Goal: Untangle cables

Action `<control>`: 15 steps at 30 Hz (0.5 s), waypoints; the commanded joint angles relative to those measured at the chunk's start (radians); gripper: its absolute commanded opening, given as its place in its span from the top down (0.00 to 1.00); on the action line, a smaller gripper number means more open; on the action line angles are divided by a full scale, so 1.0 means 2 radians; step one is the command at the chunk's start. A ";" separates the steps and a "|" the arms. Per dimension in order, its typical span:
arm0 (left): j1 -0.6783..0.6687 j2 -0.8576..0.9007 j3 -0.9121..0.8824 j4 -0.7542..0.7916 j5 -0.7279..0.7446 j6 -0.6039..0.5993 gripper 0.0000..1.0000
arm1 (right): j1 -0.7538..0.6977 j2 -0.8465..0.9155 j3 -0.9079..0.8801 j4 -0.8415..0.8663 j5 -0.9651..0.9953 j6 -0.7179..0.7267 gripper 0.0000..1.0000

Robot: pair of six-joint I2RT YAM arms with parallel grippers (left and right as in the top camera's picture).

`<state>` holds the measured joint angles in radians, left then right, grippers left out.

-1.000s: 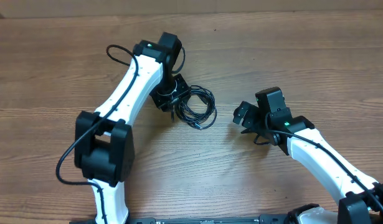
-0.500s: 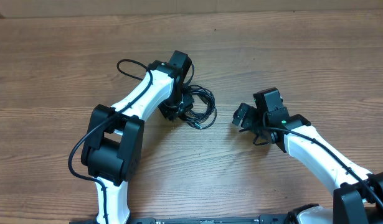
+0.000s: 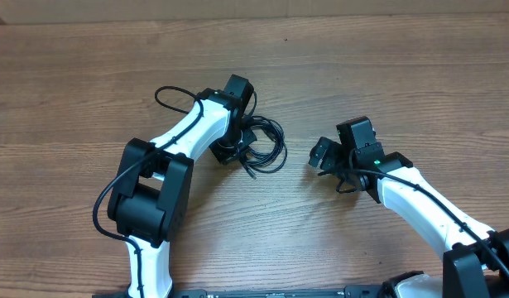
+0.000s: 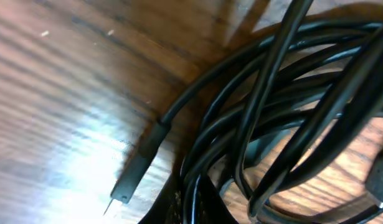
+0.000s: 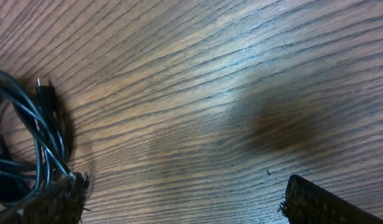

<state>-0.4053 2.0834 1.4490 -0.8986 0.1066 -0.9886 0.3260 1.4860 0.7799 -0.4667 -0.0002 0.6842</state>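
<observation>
our left hand (image 3: 235, 143) is closed at 9 o'clock of the cables (image 4: 269, 87); we should lift slowly, shedding loops, with the right hand (image 3: 322, 154) open at 3 o'clock.

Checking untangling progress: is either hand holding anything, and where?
The left hand is shut at the left edge of the tangled thin black cables, apparently pinching strands there; the right hand is open, empty.

Overhead, left gripper (image 3: 238, 139) fingertips hidden under its wrist at the cables (image 3: 271, 147). Wrist views: cables blurred, cut off by frame edges.
</observation>
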 commanded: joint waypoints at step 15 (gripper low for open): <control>0.023 -0.108 0.086 -0.100 0.044 0.106 0.96 | -0.002 0.002 0.009 -0.002 -0.086 -0.027 0.00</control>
<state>-0.3580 1.8957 1.6001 -1.1069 0.1307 -0.8471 0.3260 1.4860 0.7799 -0.4698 -0.0792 0.6792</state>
